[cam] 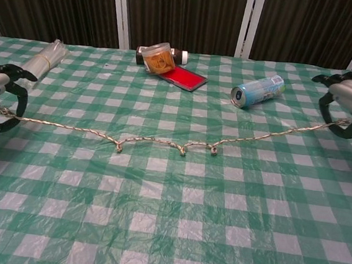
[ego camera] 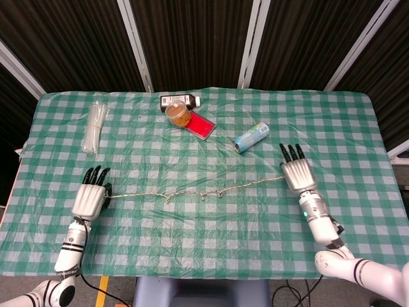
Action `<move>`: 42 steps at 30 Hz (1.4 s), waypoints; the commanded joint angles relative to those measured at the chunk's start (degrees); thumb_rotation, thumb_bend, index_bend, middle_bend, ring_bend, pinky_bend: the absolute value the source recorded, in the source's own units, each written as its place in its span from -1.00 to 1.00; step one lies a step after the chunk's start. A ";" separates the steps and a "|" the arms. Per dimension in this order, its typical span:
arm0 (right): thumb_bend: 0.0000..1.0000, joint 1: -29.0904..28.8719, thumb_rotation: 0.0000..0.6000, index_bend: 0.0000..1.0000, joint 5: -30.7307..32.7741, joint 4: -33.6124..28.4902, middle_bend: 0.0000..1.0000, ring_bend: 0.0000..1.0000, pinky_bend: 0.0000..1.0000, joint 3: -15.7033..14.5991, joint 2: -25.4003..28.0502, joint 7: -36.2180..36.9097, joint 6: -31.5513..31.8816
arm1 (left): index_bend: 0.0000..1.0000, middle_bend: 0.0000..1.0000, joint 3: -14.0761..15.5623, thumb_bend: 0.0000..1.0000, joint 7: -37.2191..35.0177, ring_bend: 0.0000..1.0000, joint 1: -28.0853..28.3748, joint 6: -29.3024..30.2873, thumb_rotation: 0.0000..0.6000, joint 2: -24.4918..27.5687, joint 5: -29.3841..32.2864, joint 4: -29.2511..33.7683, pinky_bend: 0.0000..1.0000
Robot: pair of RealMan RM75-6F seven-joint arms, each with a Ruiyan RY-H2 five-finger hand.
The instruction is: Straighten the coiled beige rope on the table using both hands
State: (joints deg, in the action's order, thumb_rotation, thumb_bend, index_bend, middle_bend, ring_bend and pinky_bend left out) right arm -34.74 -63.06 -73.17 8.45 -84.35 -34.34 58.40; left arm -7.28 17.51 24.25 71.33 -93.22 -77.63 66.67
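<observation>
Bench (ego camera: 358, 121) w/ green-white checked plastic cloth, slightly wrinkled. On it: beige rope (ego camera: 192, 192) stretched nearly straight across the front-middle, a few small kinks near its centre. Far left: clear bundle of straws (ego camera: 94, 125). Far centre: dark bottle (ego camera: 179, 100) on its side, amber jar (ego camera: 178, 114) just in front of it, touching or nearly so, red flat box (ego camera: 200, 126) beside the jar. Right of centre: light-blue can (ego camera: 251, 137) on its side, open end toward front, well apart from the rope.
</observation>
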 commanded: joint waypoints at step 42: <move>0.15 6.22 1.00 0.43 0.10 13.53 -0.95 -1.00 -1.00 -3.59 -0.05 7.42 -4.39 | 0.23 -0.77 1.43 -0.15 -6.40 -0.99 1.34 -6.58 1.00 -3.34 0.88 -10.93 -0.78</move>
State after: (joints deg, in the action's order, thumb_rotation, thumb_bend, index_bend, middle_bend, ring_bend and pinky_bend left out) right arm -28.49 -62.92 -59.76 4.86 -84.29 -26.91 54.10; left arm -5.90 11.16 25.57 64.82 -96.48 -76.72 55.83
